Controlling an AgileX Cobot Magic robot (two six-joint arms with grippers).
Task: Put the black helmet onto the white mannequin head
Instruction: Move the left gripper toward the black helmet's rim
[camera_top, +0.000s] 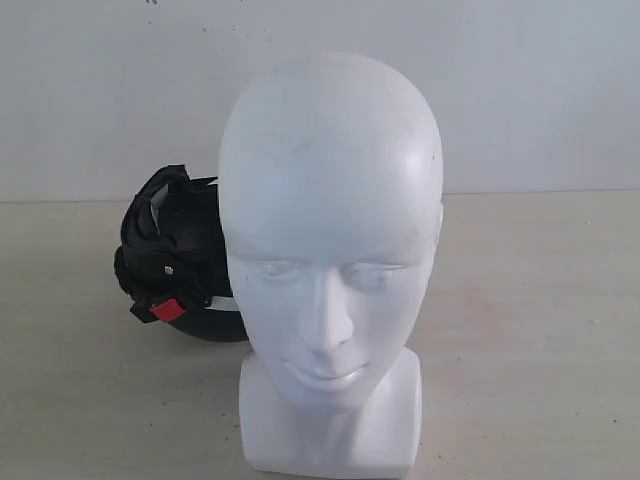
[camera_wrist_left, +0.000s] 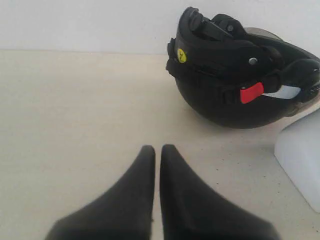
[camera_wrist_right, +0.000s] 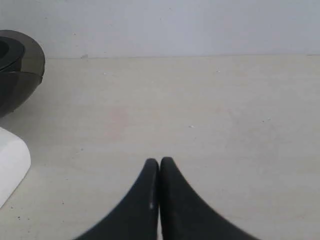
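Helmet (camera_top: 180, 255) on desk (camera_top: 540, 330) behind head (camera_top: 330, 250), half hidden by it, left gripper (camera_wrist_left: 157, 150) together, right gripper (camera_wrist_right: 159, 162) together, both empty

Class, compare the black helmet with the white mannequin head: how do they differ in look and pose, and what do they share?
The black helmet is matte, with a red buckle; the white mannequin head is glossy and plain. The head stands upright on its base; the helmet lies on its shell, lining exposed. Both rest on the table.
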